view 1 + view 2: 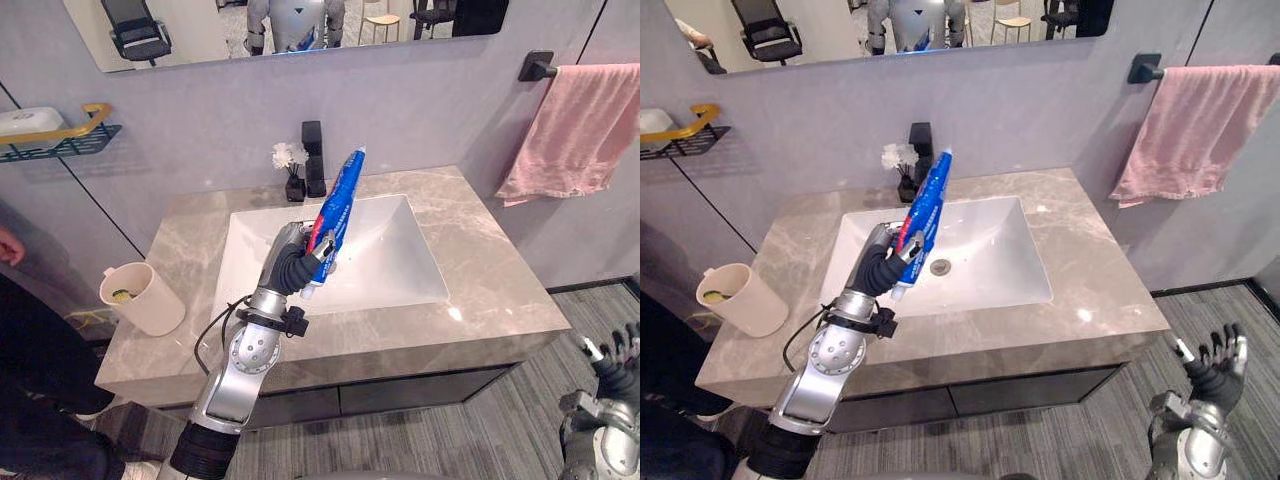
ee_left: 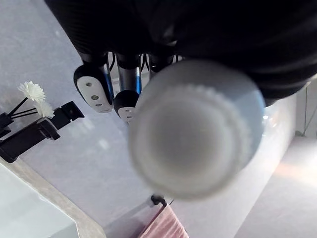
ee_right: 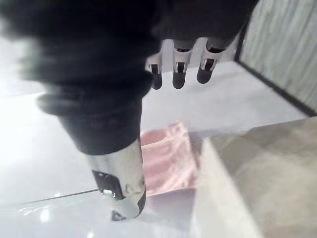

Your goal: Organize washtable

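Note:
My left hand [image 1: 297, 262] is raised over the left part of the white sink basin [image 1: 390, 250], shut on a blue and red toothpaste tube [image 1: 337, 213]. The tube stands nearly upright, its white cap [image 2: 195, 129] at the bottom and its flat end up toward the black faucet [image 1: 313, 158]. A cream cup [image 1: 143, 298] with something yellow-green inside stands on the marble countertop [image 1: 500, 290] at the far left. My right hand [image 1: 1218, 365] hangs low at the right, below the counter's front edge, with fingers spread open and nothing in it.
A small black vase of white flowers [image 1: 291, 165] stands beside the faucet. A pink towel [image 1: 563, 130] hangs on a bar at the right wall. A black and gold wall shelf [image 1: 58, 135] holds a white object at the left. A person's hand [image 1: 10, 245] shows at the left edge.

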